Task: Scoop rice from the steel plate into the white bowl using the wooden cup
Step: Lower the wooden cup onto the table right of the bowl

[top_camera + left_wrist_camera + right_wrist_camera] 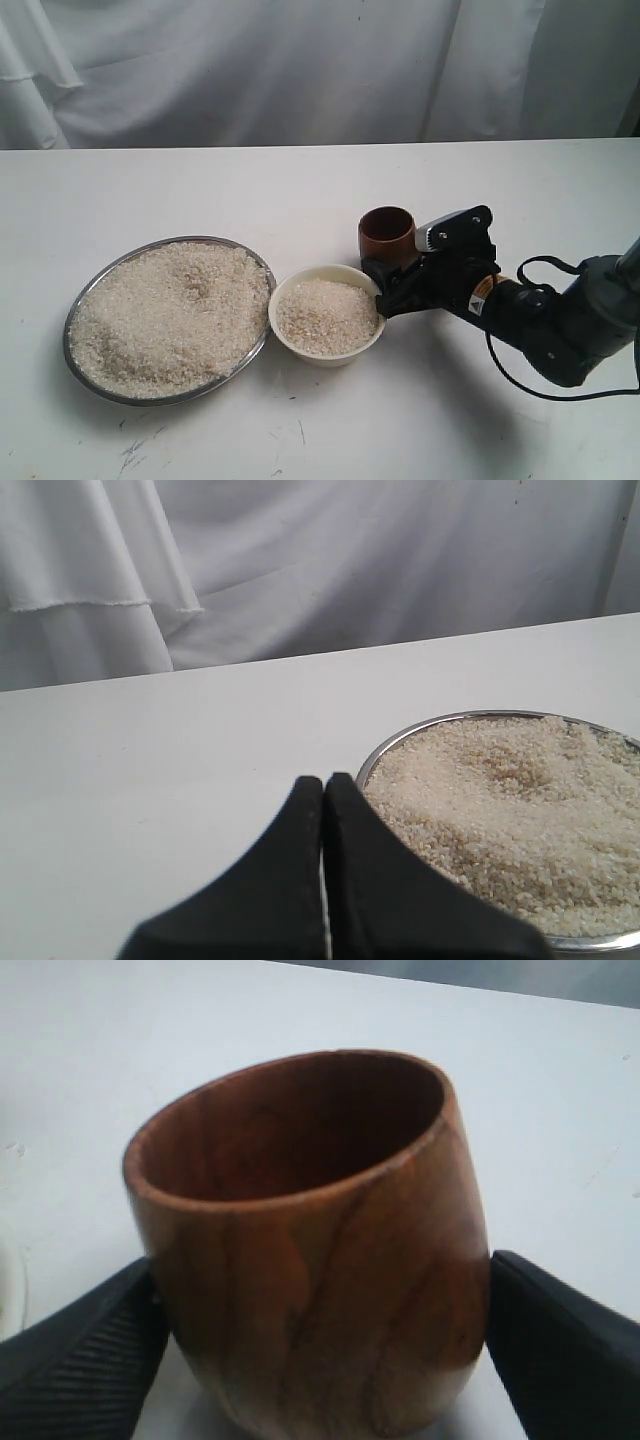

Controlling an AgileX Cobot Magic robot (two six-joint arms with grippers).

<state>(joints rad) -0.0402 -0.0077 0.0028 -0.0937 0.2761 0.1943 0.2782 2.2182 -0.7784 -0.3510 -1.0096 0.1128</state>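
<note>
1. White table (300, 430) in front: at left, the plate (68, 335) is heaped with rice (170, 315). Right beside it, seemingly touching, the bowl (325, 357) is nearly full of grains.
2. Just behind the bowl, the right gripper (320, 1310) clasps the cup (387, 235), jaws pressed to both sides. The cup stands on the table, and no rice shows inside.
3. The left gripper (323, 785), clenched on nothing, hovers well above the table, away from the plate.
4. For a clean scoop, the cup likely needs lifting above the bowl's rim before crossing, then a low tilt into the heap and a small load, since the bowl has little room.
5. A white curtain (300, 70) closes the back.
</note>
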